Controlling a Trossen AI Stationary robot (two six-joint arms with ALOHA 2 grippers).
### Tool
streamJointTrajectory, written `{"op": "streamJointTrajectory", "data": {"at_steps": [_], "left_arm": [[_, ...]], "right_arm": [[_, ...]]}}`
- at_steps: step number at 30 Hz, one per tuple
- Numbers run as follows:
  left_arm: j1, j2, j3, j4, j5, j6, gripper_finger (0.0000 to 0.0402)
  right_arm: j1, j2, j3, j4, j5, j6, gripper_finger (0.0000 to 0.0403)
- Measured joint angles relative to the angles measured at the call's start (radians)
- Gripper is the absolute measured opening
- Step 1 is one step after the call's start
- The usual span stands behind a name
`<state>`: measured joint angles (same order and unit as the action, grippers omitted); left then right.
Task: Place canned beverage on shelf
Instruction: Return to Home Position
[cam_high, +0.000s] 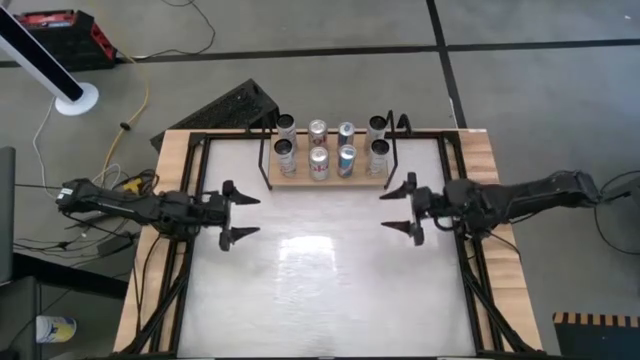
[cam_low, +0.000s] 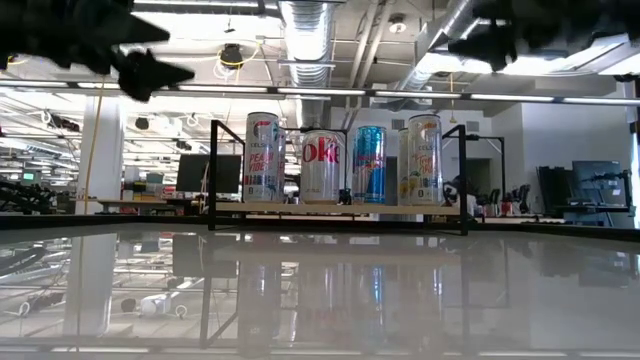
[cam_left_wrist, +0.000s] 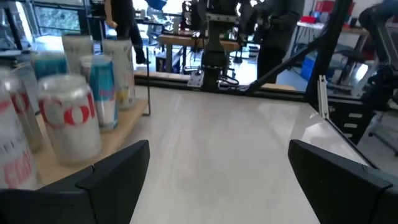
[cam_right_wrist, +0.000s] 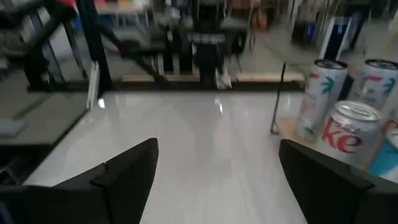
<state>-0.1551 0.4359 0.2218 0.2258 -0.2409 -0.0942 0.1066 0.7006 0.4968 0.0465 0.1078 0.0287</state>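
Observation:
The shelf (cam_high: 330, 180), a light-wood board in a black wire frame, stands at the table's far middle. Several cans (cam_high: 319, 163) stand upright on it in two rows; the low view shows them side by side (cam_low: 321, 167). My left gripper (cam_high: 238, 211) is open and empty above the table's left middle, pointing toward the right. My right gripper (cam_high: 402, 210) is open and empty above the right middle, pointing toward the left. Both are nearer than the shelf and clear of it. The cans also show in the left wrist view (cam_left_wrist: 68, 118) and the right wrist view (cam_right_wrist: 348, 134).
Black metal rails (cam_high: 195, 190) run along the left and right sides of the white tabletop (cam_high: 330, 280). Between the two grippers and toward the near edge the white surface lies bare. A black crate-like object (cam_high: 235, 105) lies on the floor beyond the far left corner.

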Motion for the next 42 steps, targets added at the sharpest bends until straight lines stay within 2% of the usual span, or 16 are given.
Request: {"op": "streamJointTrajectory", "data": {"at_steps": [4, 6, 10, 13, 19, 22, 25, 29, 31, 33, 37, 39, 42], "left_arm": [[0.000, -0.017, -0.102, 0.119, -0.005, -0.044, 0.0368], [0.000, -0.037, -0.121, 0.128, -0.006, -0.046, 0.0368], [0.000, -0.106, -0.142, 0.073, 0.001, -0.010, 0.0360], [0.000, -0.179, -0.157, 0.041, 0.001, -0.006, 0.0348], [0.000, -0.354, -0.158, -0.168, 0.003, -0.032, 0.0317], [0.000, -0.434, -0.158, -0.253, 0.025, -0.050, 0.0305], [-0.002, -0.431, -0.159, -0.271, 0.048, -0.059, 0.0297], [-0.003, -0.429, -0.189, -0.239, 0.050, -0.047, 0.0291], [-0.002, -0.429, -0.211, -0.173, 0.063, -0.037, 0.0288], [-0.003, -0.428, -0.211, -0.148, 0.080, -0.016, 0.0283], [-0.002, -0.431, -0.211, -0.173, 0.085, 0.006, 0.0260], [-0.003, -0.430, -0.211, -0.175, 0.097, 0.012, 0.0235], [-0.003, -0.430, -0.212, -0.177, 0.099, 0.022, 0.0173]], "right_arm": [[0.014, -0.051, -0.230, 0.319, 0.000, -0.001, 0.0355], [0.020, -0.076, -0.300, 0.400, 0.000, -0.001, 0.0346], [0.034, -0.137, -0.398, 0.464, 0.006, 0.001, 0.0320], [0.038, -0.181, -0.449, 0.485, 0.060, 0.005, 0.0297], [0.012, -0.256, -0.483, 0.482, 0.089, -0.011, 0.0247], [-0.001, -0.273, -0.483, 0.475, 0.083, -0.028, 0.0205], [-0.011, -0.279, -0.483, 0.446, 0.080, -0.031, 0.0147], [-0.015, -0.271, -0.484, 0.421, 0.074, -0.029, 0.0055], [-0.015, -0.255, -0.484, 0.425, 0.074, -0.025, 0.0020], [-0.015, -0.249, -0.484, 0.424, 0.073, -0.023, 0.0017], [-0.015, -0.249, -0.484, 0.415, 0.074, -0.010, 0.0040], [-0.017, -0.250, -0.484, 0.386, 0.094, -0.009, 0.0042], [-0.026, -0.249, -0.484, 0.348, 0.145, 0.003, 0.0037]]}}
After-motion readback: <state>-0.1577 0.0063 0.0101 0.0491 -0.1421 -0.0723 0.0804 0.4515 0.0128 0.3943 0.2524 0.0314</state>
